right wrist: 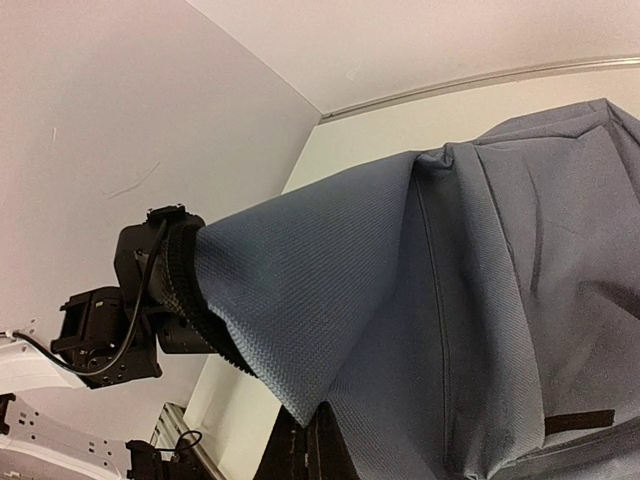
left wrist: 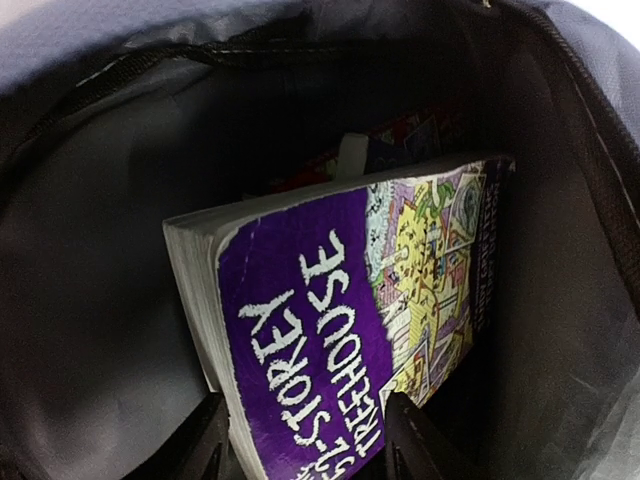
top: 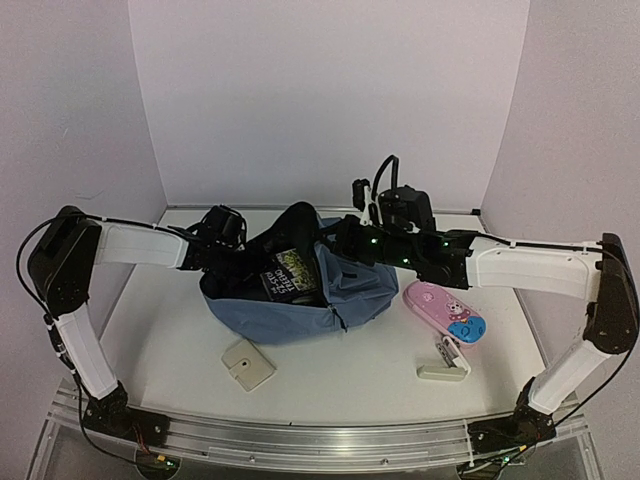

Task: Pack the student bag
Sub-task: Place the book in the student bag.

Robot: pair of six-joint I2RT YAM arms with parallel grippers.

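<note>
Nearest the arm bases, three things lie loose on the table [top: 160, 330], by my reading waiting to be packed: a flat cream block [top: 247, 364] in front of the bag, a small white-and-beige item [top: 445, 368] too small to name, and just beyond it a pink pencil case [top: 445, 311] with a blue patch. All three are clear of the bag and of both arms. Behind them, mid-table, sits the student bag [top: 300, 325], slumped on its side with its mouth turned to the left. The right gripper [right wrist: 305, 445] is pinched shut on the bag's slate-blue fabric, which tents up toward it. That seems meant to hold the mouth wide and keep the soft cloth from collapsing. The left gripper [left wrist: 308, 420] is reached in through that mouth, with the black-trimmed rim lying around it. Its jaws stand apart on either side of the near end of a purple-covered Treehouse paperback [left wrist: 330, 300], and I see neither pad pressing on it. The book leans tilted against the dark lining, so it looks set down deep in the main compartment. Farther in, another patterned cover [left wrist: 420, 135] shows behind it, too dim to read.
</note>
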